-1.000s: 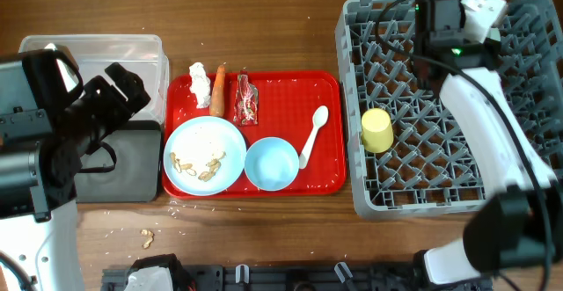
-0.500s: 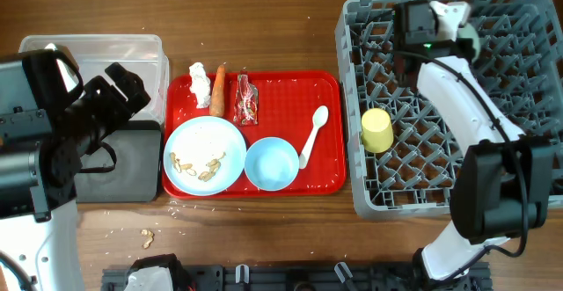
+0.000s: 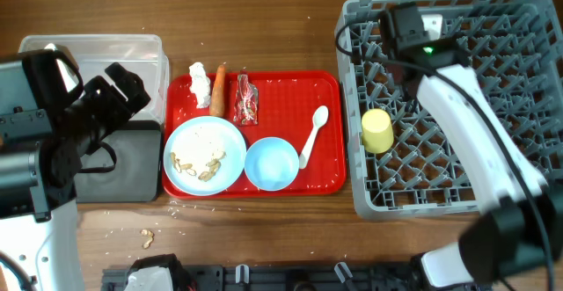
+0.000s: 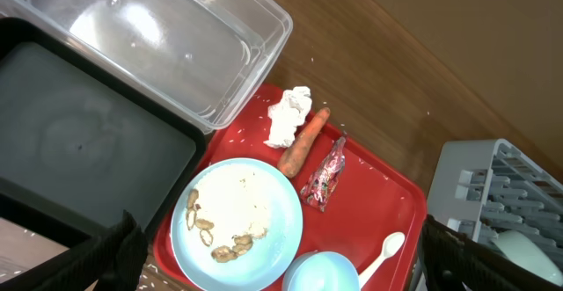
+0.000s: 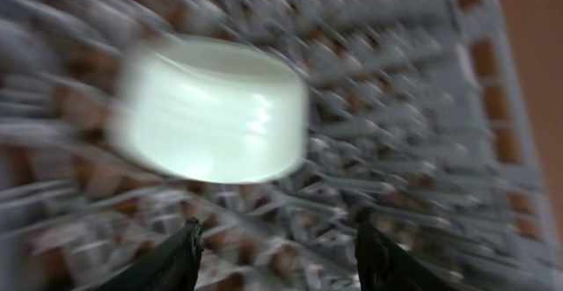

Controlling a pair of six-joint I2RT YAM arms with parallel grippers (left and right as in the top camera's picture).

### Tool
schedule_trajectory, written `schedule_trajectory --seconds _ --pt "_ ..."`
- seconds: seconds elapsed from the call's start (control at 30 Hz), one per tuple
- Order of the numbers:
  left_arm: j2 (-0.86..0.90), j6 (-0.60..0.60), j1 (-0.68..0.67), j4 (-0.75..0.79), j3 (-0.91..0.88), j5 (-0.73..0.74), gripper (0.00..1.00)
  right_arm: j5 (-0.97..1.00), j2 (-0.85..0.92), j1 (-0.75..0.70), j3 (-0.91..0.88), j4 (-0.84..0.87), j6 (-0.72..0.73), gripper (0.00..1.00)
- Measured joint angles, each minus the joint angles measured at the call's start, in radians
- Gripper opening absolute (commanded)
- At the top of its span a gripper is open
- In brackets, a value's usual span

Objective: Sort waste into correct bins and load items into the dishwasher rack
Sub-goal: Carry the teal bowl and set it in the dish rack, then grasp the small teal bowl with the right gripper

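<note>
Print on wrapper (image 4: 323, 177) unreadable; left tool (image 4: 280, 238) spread, right tool (image 5: 277, 231) spread, perhaps over mint-green bowl (image 5: 214, 106).

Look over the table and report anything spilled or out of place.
Beige crumbs lie on the wooden table, just past the black bin near the front edge. They look spilled: the other crumbs sit on the pale blue plate.

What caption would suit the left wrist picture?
Red tray holding tissue, carrot, wrapper and crumb-strewn plate, beside clear bin and black bin.
</note>
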Motion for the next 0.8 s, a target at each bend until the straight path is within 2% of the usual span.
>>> schedule_trajectory --seconds 0.1,0.23,0.37,0.47,0.53,0.6,0.7,0.8 --pt "0.000 0.000 0.000 0.000 0.000 0.000 1.00 -0.208 -0.094 0.073 0.018 -0.001 0.003 0.54" --pt "0.000 0.000 0.000 0.000 0.000 0.000 1.00 -0.438 -0.094 0.245 0.008 0.000 0.004 0.58" --pt "0.000 0.000 0.000 0.000 0.000 0.000 1.00 -0.531 0.007 0.394 -0.052 0.003 0.027 0.58" --pt "0.000 0.000 0.000 0.000 0.000 0.000 1.00 -0.581 0.143 0.418 -0.076 0.022 0.053 0.57" --pt "0.000 0.000 0.000 0.000 0.000 0.000 1.00 -0.659 0.217 0.416 -0.082 0.043 0.021 0.47" --pt "0.000 0.000 0.000 0.000 0.000 0.000 1.00 -0.716 0.264 0.416 -0.085 0.045 0.002 0.27" --pt "0.000 0.000 0.000 0.000 0.000 0.000 1.00 -0.749 0.298 0.416 -0.085 0.045 -0.003 0.04" --pt "0.000 0.000 0.000 0.000 0.000 0.000 1.00 -0.713 0.296 0.416 -0.085 0.041 0.023 0.04"
